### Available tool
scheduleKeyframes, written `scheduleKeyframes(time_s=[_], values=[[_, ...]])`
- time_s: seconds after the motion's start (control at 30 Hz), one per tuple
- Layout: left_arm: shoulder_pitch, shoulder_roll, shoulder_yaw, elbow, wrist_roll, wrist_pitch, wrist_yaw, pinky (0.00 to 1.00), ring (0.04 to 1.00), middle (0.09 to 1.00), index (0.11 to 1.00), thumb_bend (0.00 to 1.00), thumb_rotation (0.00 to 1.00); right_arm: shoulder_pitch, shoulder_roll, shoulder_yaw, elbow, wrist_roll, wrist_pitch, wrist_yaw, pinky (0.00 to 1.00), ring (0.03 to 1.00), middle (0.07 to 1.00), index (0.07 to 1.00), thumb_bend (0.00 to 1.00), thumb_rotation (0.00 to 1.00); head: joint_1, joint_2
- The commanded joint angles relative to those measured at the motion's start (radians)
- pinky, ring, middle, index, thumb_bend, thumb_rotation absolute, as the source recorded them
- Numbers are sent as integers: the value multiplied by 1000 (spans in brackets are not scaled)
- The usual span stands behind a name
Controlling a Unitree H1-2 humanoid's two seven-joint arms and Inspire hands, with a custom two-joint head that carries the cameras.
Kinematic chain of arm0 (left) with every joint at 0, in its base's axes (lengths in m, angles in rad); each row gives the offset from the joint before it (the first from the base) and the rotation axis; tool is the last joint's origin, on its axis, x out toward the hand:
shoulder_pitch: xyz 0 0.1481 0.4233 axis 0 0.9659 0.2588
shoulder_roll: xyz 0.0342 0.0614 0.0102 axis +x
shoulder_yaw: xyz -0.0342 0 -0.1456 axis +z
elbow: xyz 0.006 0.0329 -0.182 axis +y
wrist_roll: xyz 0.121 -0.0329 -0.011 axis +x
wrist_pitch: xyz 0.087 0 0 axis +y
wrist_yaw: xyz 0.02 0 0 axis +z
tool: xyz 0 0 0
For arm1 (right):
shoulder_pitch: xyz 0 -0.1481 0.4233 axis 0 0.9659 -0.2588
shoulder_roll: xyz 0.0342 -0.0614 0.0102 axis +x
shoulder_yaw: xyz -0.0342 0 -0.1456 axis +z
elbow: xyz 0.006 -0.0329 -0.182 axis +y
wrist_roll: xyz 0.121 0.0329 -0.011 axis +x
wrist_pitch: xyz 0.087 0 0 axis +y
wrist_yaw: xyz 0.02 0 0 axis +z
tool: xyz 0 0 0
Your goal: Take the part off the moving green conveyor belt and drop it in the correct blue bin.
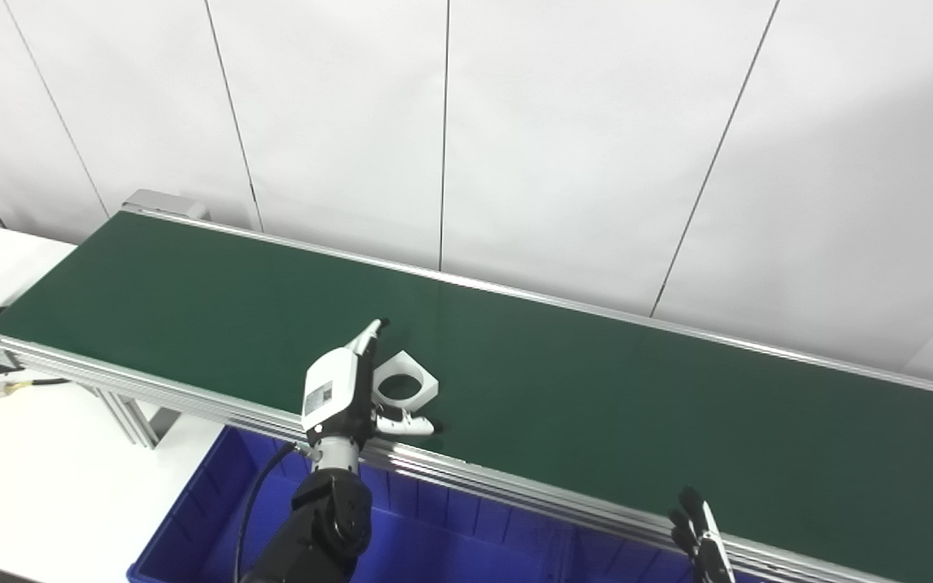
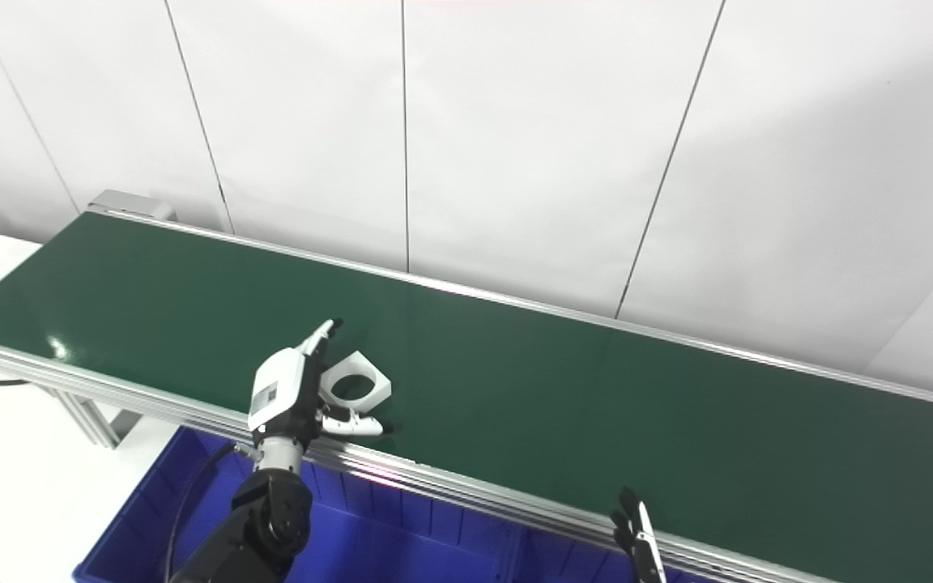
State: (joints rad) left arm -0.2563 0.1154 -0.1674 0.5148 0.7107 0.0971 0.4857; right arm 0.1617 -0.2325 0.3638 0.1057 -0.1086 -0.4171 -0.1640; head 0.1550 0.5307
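Left hand [image 1: 353, 385], fingers spread and holding nothing, brackets the flat white square plastic part with a round hole [image 1: 406, 379], which lies on the green conveyor belt [image 1: 596, 405] near its front rail. Grasp, lift and drop into the blue plastic bin [image 1: 215, 502] below that rail remain. Right hand [image 1: 700, 534] waits at the rail, its state unclear.

Lab — conveyor belt [image 1: 596, 405], white panel walls [image 1: 580, 121].

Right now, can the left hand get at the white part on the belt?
Probably yes. The left hand is open right beside the white part, fingers and thumb spread around its near-left side, with only bare green belt around it.
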Motion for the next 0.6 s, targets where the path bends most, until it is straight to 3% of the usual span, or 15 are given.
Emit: scheduleKeyframes(time_s=[0.0, 0.07, 0.13, 0.2, 0.23, 0.27, 0.47, 0.57], values=[[-22, 25, -32, -6, 51, 49, -5, 850, 834, 847, 872, 1000, 191, -3, 8, -4, -37, 4, -53, 10, 942, 957, 983, 1000, 995, 989, 1, 0], [-26, 26, -51, 1, 62, 69, 7, 722, 771, 813, 832, 1000, 162, -3, 9, -5, -39, 2, -53, 10, 943, 956, 982, 1000, 996, 988, 0, 1], [-29, 26, -61, 5, 66, 69, 29, 604, 676, 742, 742, 1000, 98, -2, 11, -6, -42, 3, -53, 14, 942, 958, 985, 1000, 997, 988, 0, 0], [-31, 27, -66, 2, 57, 52, 45, 538, 584, 636, 631, 936, 20, -2, 14, -7, -44, 2, -53, 15, 942, 958, 987, 1000, 1000, 989, -1, -1], [-33, 27, -67, 2, 50, 35, 56, 485, 522, 546, 570, 735, 10, -2, 15, -8, -45, 0, -53, 15, 940, 959, 988, 1000, 1000, 991, -1, -1], [-34, 29, -67, 1, 42, 21, 60, 361, 391, 438, 523, 574, 2, -1, 16, -9, -46, 1, -53, 16, 940, 961, 988, 1000, 1000, 994, -3, -1], [-34, 35, -67, -32, 17, 17, 33, 245, 315, 400, 508, 517, 0, 1, 19, -13, -52, 9, -53, 26, 946, 958, 984, 1000, 1000, 989, -7, 1], [-33, 35, -68, -53, 18, 32, 14, 238, 314, 400, 509, 516, 0, 4, 23, -18, -56, 13, -53, 33, 946, 956, 976, 1000, 1000, 984, -7, 1]])
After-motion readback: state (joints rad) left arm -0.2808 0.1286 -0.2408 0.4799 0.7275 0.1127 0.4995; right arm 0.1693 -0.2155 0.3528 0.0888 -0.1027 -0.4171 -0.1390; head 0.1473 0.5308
